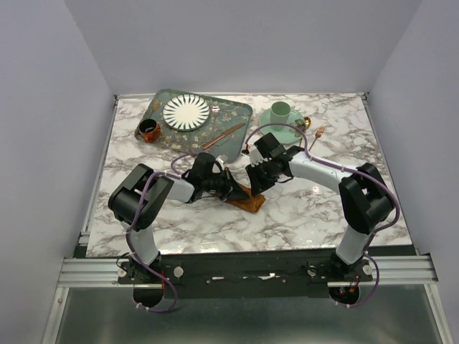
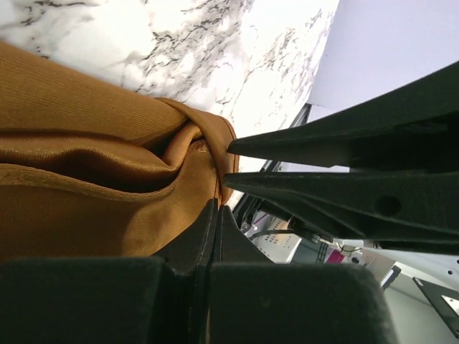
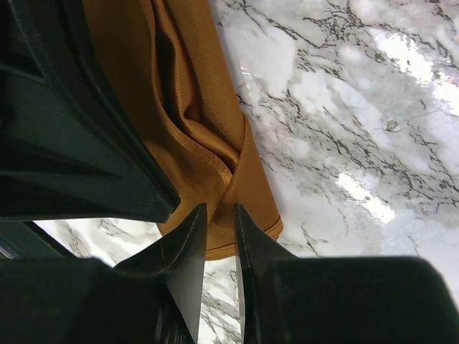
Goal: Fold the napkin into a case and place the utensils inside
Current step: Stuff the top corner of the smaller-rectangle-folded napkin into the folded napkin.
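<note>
- Your napkin lies bunched mid-surface; I judge no case is formed yet.
- The left pincer is clamped tight on its edge; the right pincer, narrow, has yet to pinch the bunched end.
- The fork and knife lie far off, not inserted.

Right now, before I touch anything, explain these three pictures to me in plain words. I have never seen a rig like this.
These are two robot arms bolted at the near edge of a marble table, each ending in a two-finger gripper. The wide picture comes from a fixed camera above and behind them; each close-up comes from a camera on one wrist. At the back lie a green tray with a striped plate and a knife-like piece, a brown cup, a green cup on a saucer, a spoon and a fork. In the middle is the rust-orange napkin, bunched. The left gripper is shut, apparently pinching its edge; the right gripper is at a fold, jaws slightly apart.
</note>
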### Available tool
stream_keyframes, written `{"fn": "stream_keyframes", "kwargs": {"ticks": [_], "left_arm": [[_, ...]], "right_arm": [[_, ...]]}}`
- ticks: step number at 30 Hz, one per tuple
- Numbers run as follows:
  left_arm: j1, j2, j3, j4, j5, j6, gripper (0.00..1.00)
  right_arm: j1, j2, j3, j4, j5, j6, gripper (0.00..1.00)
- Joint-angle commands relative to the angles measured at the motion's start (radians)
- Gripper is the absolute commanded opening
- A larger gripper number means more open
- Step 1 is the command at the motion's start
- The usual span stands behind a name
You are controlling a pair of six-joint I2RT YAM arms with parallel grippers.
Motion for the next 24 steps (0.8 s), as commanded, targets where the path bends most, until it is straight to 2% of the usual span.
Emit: {"fn": "stream_keyframes", "kwargs": {"ticks": [1, 6, 9, 10, 11, 24], "left_arm": [[-0.005, 0.019, 0.02, 0.015, -0.004, -0.013, 0.0], [-0.005, 0.031, 0.033, 0.006, -0.004, -0.006, 0.0], [-0.011, 0.037, 0.04, -0.009, -0.004, 0.002, 0.0], [-0.014, 0.04, 0.046, -0.026, -0.005, 0.008, 0.0], [-0.014, 0.046, 0.051, -0.026, -0.005, 0.013, 0.0], [-0.035, 0.093, 0.083, -0.02, -0.009, 0.016, 0.0]], "right_arm": [[0.017, 0.029, 0.028, -0.015, 0.014, -0.002, 0.3], [0.024, 0.038, 0.039, -0.02, 0.019, -0.002, 0.27], [0.024, 0.043, 0.044, -0.025, 0.02, -0.004, 0.16], [0.024, 0.044, 0.045, -0.025, 0.02, -0.006, 0.06], [0.024, 0.044, 0.048, -0.029, 0.02, -0.009, 0.02], [0.024, -0.023, 0.001, -0.012, 0.043, 0.014, 0.01]]}}
